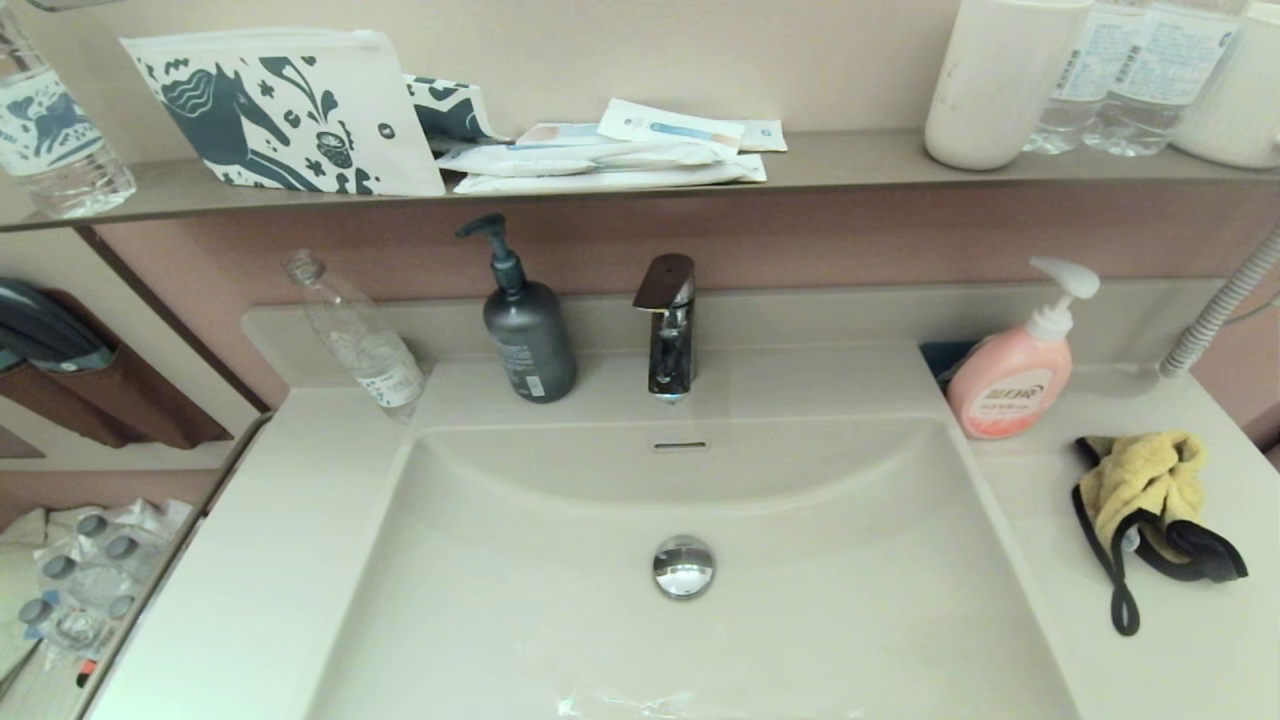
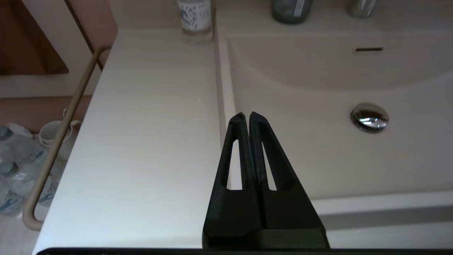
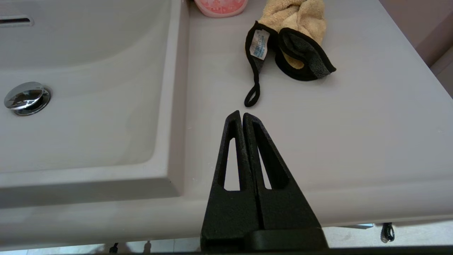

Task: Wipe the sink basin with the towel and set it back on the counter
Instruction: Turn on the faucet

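Note:
The mustard-yellow towel (image 1: 1145, 490) with black edging lies crumpled on the counter (image 1: 1190, 640) right of the sink basin (image 1: 560, 560), its thin black loop (image 1: 1124, 610) trailing toward the front. In the right wrist view the towel (image 3: 300, 21) sits beyond my right gripper (image 3: 242, 114), which is shut and empty, hovering over the counter (image 3: 354, 141) just short of the loop (image 3: 251, 99). My left gripper (image 2: 246, 115) is shut and empty, above the basin's left rim (image 2: 223, 88). The chrome drain plug (image 1: 683, 567) sits mid-basin. Neither gripper shows in the head view.
A pink soap bottle (image 1: 1012, 375) stands behind the towel. A dark pump bottle (image 1: 525, 325), the faucet (image 1: 668, 325) and a leaning clear bottle (image 1: 360, 335) line the back rim. A wall shelf (image 1: 860, 165) holds pouches and bottles. A rail (image 2: 56, 145) borders the left counter edge.

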Robot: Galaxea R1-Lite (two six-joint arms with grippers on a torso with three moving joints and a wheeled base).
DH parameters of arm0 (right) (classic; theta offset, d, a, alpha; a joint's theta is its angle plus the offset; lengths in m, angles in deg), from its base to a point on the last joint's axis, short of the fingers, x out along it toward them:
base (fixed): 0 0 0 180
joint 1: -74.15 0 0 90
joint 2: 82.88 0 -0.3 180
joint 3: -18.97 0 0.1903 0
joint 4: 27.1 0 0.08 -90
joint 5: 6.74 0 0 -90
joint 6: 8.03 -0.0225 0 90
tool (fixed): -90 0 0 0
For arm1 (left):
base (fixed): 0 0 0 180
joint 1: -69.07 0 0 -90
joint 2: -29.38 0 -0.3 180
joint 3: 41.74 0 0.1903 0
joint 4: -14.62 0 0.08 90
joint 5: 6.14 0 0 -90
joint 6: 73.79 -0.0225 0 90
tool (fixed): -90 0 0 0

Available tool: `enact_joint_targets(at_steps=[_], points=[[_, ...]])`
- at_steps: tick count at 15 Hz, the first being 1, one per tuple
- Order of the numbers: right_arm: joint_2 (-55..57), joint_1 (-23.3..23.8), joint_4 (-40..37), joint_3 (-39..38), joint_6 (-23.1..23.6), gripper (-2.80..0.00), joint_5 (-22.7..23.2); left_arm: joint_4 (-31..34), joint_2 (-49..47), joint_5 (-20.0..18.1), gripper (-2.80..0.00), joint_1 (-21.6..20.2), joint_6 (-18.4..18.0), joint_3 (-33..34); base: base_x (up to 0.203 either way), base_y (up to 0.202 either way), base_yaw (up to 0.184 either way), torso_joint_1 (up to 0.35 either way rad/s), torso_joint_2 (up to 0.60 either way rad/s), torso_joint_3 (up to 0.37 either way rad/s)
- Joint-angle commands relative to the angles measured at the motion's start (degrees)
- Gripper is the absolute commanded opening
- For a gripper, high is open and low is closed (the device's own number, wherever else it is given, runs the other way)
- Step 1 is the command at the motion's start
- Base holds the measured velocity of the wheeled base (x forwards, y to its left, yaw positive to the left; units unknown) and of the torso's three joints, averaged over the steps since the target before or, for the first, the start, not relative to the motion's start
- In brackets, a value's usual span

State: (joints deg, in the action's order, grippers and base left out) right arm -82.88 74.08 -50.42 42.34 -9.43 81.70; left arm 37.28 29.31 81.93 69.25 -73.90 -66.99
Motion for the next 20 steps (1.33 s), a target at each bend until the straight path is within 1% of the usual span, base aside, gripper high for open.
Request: enact_joint_targets(at_steps=[1,3,5,7,8,11,13,14,15,17,19,20], points=[[0.1,0.0,0.0,0.0,0.0,-2.8,0.0,0.4,-0.7,-0.5,-2.8,0.0,0.4,-4.1,0.0,0.0,0.0,0.0,0.0,0.0],[0.1,0.0,0.0,0.0,0.0,-2.8,0.0,0.3,-5.2,-1.4,-2.8,0.0,0.5,-7.3,0.0,0.0,0.0,0.0,0.0,0.0],[0.1,0.0,0.0,0.0,0.0,-2.8,0.0,-0.1,-11.8,-2.9,-2.8,0.4,0.6,-10.8,0.0,0.0,0.0,0.0,0.0,0.0],[0.1,0.0,0.0,0.0,0.0,-2.8,0.0,-2.8,-19.7,-5.0,-2.8,1.3,0.6,-13.3,0.0,0.0,0.0,0.0,0.0,0.0],[0.1,0.0,0.0,0.0,0.0,-2.8,0.0,-6.2,-24.6,-5.8,-2.8,1.5,0.5,-13.9,0.0,0.0,0.0,0.0,0.0,0.0],[0.1,0.0,0.0,0.0,0.0,-2.8,0.0,-19.1,-39.2,-8.1,-2.8,2.1,-0.2,-14.7,0.0,0.0,0.0,0.0,0.0,0.0],[0.1,0.0,0.0,0.0,0.0,-2.8,0.0,-27.6,-48.8,-8.6,-2.8,4.2,-1.6,-15.3,0.0,0.0,0.0,0.0,0.0,0.0],[0.1,0.0,0.0,0.0,0.0,-2.8,0.0,-31.5,-53.3,-8.1,-2.8,6.4,-2.1,-15.7,0.0,0.0,0.0,0.0,0.0,0.0],[0.1,0.0,0.0,0.0,0.0,-2.8,0.0,-34.6,-56.9,-6.7,-2.8,10.2,-2.4,-16.4,0.0,0.0,0.0,0.0,0.0,0.0],[0.1,0.0,0.0,0.0,0.0,-2.8,0.0,-39.7,-63.8,-1.5,-2.8,18.9,-2.5,-17.6,0.0,0.0,0.0,0.0,0.0,0.0],[0.1,0.0,0.0,0.0,0.0,-2.8,0.0,-48.2,-69.8,3.5,-2.8,27.7,-2.6,-18.2,0.0,0.0,0.0,0.0,0.0,0.0],[0.1,0.0,0.0,0.0,0.0,-2.8,0.0,-51.8,-73.4,6.4,-2.8,31.2,-2.6,-18.6,0.0,0.0,0.0,0.0,0.0,0.0]])
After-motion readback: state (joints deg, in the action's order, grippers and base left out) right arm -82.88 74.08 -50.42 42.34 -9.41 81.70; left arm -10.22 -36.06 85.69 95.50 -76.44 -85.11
